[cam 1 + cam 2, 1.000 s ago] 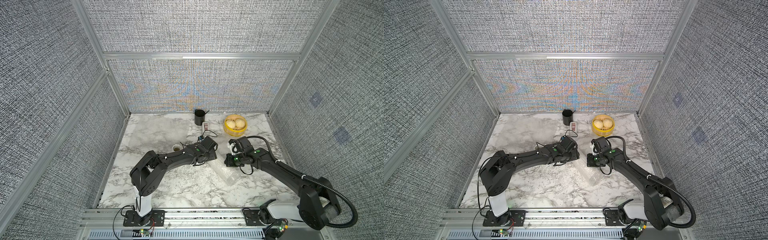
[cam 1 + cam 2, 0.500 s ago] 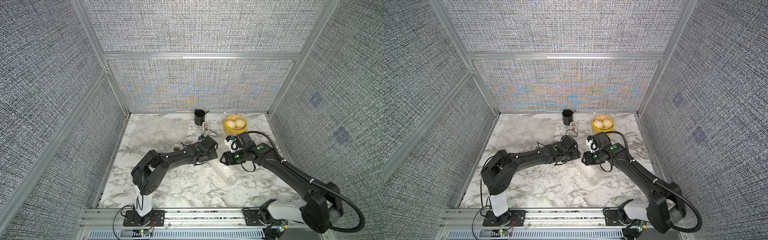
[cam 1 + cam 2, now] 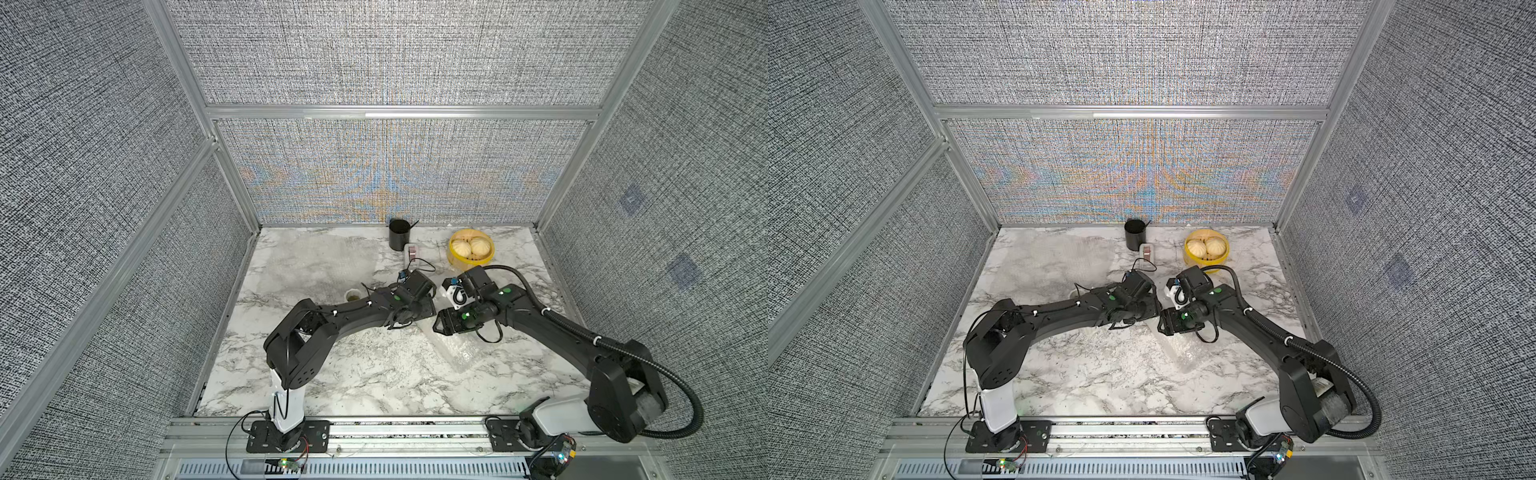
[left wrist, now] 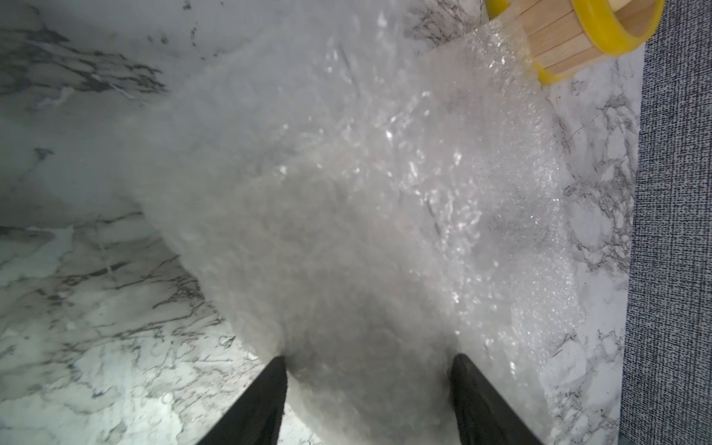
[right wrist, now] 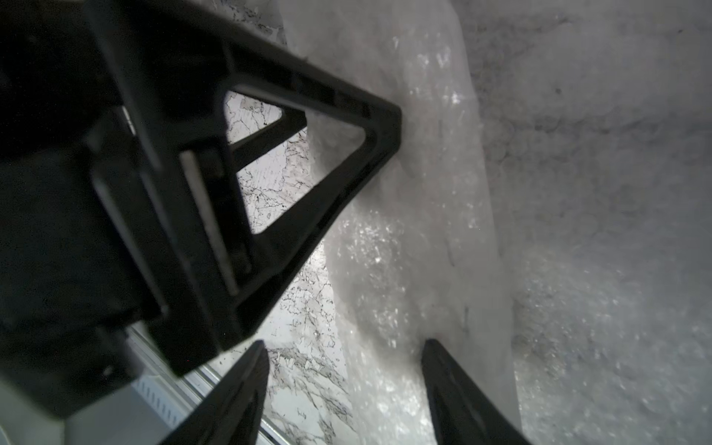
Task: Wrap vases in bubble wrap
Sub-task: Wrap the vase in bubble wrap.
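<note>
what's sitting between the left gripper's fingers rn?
The bubble-wrapped bundle: the left wrist view shows it filling the gap between the fingers of the left gripper. What it wraps cannot be made out.

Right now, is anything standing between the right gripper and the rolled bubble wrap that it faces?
Nothing visible does. In the right wrist view the right gripper has open jaws, and the edge of the rolled bubble wrap reaches between them. The left gripper touches the same roll farther along, not across the path.
</note>
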{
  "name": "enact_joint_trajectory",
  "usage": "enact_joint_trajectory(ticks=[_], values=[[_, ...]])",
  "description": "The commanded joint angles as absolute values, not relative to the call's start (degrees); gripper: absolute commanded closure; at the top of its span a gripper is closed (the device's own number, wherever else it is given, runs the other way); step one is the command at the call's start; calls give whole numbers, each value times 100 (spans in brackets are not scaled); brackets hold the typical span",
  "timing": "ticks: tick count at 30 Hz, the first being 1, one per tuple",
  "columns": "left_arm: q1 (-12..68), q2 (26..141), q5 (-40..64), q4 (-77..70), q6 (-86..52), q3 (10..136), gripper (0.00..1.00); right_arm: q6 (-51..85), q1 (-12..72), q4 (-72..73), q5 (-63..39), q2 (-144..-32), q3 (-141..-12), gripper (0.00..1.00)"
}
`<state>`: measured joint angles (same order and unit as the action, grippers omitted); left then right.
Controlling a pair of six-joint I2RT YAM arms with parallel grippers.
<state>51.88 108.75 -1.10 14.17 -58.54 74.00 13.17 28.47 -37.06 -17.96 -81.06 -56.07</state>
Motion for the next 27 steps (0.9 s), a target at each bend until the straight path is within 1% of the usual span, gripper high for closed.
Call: enact_joint_trajectory(ticks=[1,5,11,14,18,27], values=[[5186,10901,-23,1506,-5775,7448,33,1274,2848,-4016,-1346,-8175,-5460,29],[5155,10905,73,1474,-5582,7646,33,1258,2847,-4008,-1311,-8202,-5368,27],[5114,10678,179,1491,-5555,7649,33,1239,2848,-4040,-1178,-8231,-5297,19],[5096,10591,393,1512,-5497,7629,33,1222,2850,-4057,-1165,-8343,-5315,17],[5080,10483,712,1483,-5531,7482,33,1222,2848,-4025,-1246,-8450,-5326,16],[5078,10181,877,1606,-5538,7164,32,1737,3155,-4005,-1526,-8535,-5292,15]])
